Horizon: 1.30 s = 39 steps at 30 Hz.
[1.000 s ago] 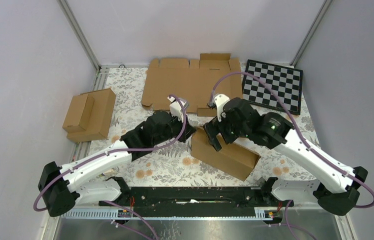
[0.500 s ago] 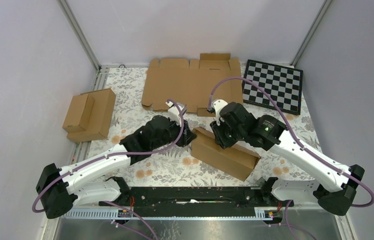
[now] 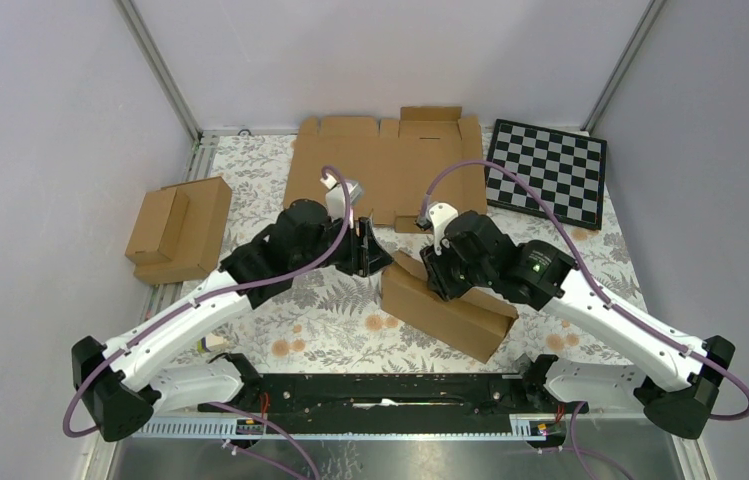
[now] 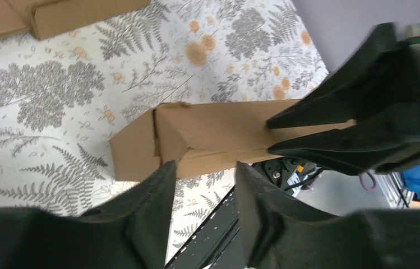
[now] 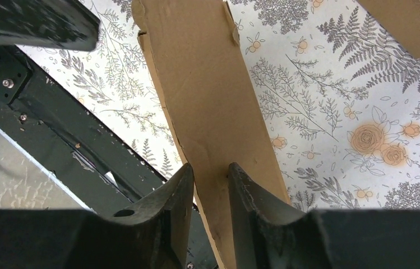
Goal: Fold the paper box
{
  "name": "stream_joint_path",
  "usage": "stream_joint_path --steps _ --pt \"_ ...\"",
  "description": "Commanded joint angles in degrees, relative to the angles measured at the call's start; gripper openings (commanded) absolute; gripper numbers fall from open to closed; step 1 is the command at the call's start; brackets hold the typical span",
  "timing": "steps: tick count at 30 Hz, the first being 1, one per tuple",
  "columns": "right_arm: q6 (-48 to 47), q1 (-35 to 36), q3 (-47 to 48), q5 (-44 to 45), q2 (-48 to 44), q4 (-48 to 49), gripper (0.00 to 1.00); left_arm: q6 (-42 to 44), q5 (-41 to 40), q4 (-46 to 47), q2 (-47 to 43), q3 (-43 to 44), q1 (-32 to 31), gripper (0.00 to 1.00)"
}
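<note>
The paper box (image 3: 447, 312) is a brown cardboard shape lying slantwise on the flowered cloth between my two arms. My right gripper (image 3: 433, 272) sits over its middle. In the right wrist view that gripper (image 5: 210, 168) is part open over the paper box (image 5: 207, 95), with the cardboard panel running between its fingers. My left gripper (image 3: 375, 258) hangs just left of the box's end. In the left wrist view this gripper (image 4: 204, 168) is open with only cloth and rail between its fingers, and the box (image 4: 213, 134) lies just beyond the tips. The right gripper's black fingers (image 4: 331, 134) reach the box there.
A wide flat cardboard blank (image 3: 380, 170) lies at the back, with a checkerboard (image 3: 548, 172) to its right. Two joined small brown boxes (image 3: 178, 228) sit at the left edge. The black rail (image 3: 380, 388) runs along the near edge.
My left gripper has opened and drawn back and up from the box's end. My right gripper, wide open a second ago, has come down and partly closed over the box.
</note>
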Motion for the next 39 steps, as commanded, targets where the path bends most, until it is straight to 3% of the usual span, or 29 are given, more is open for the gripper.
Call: stream_joint_path --steps 1,4,6,9,18,24,27,31,36,37,39 --pt "1.17 0.29 -3.58 -1.82 1.37 -2.22 0.37 -1.54 5.02 2.96 0.23 4.8 0.33 0.36" --pt "1.16 0.24 -3.77 -1.83 1.2 -1.99 0.39 -2.26 7.59 6.08 2.86 5.56 0.51 0.16" --pt "1.26 0.24 -3.86 -1.82 1.15 -1.96 0.4 -2.54 8.32 7.29 4.66 5.65 0.6 0.1" --pt "1.36 0.24 -3.92 -1.82 0.8 -1.93 0.43 -3.06 9.31 10.03 6.45 3.81 0.96 0.08" --pt "1.1 0.24 -1.85 -1.16 -1.31 -2.41 0.71 -2.79 6.78 13.39 6.61 -5.83 4.78 0.02" --pt "2.45 0.23 5.39 5.42 -1.83 -6.35 0.82 -3.65 7.41 15.88 6.78 -10.78 5.6 0.01" --pt "5.14 0.2 8.11 9.24 -3.05 -8.16 0.82 -4.41 7.86 17.74 6.82 -12.93 5.78 0.0" --pt "6.35 0.24 8.63 7.04 -5.72 -8.93 0.85 -4.72 7.66 18.59 6.46 -13.93 5.91 0.01" --pt "8.27 0.24 9.06 6.54 -6.21 -10.62 0.85 -3.75 7.16 15.57 5.58 -9.0 6.67 0.07" --pt "8.95 0.21 9.35 6.9 -6.38 -10.77 0.81 -3.21 6.85 13.88 5.36 -7.22 6.66 0.11" --pt "10.66 0.23 9.92 8.94 -7.18 -11.54 0.63 -2.42 5.91 10.73 4.61 -3.74 6.66 0.17"
